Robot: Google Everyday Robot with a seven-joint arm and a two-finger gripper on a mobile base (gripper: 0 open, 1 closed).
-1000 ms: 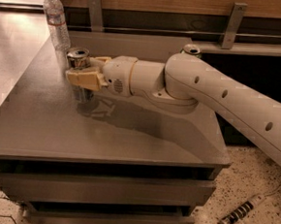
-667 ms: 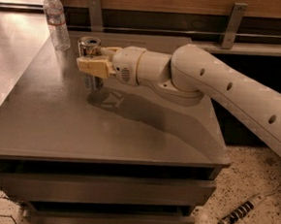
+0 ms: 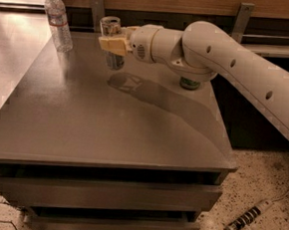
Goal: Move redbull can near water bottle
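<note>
Gripper (image 3: 111,44) near counter's (image 3: 108,134) far edge, fingers (image 3: 118,46) closed around redbull can (image 3: 110,26), its middle hidden, water bottle (image 3: 58,20) at far-left corner, green can (image 3: 189,83) mostly behind arm (image 3: 238,69)

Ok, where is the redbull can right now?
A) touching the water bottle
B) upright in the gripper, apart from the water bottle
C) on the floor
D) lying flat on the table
B: the redbull can is upright, clamped in the gripper, with a clear gap to the water bottle.
</note>
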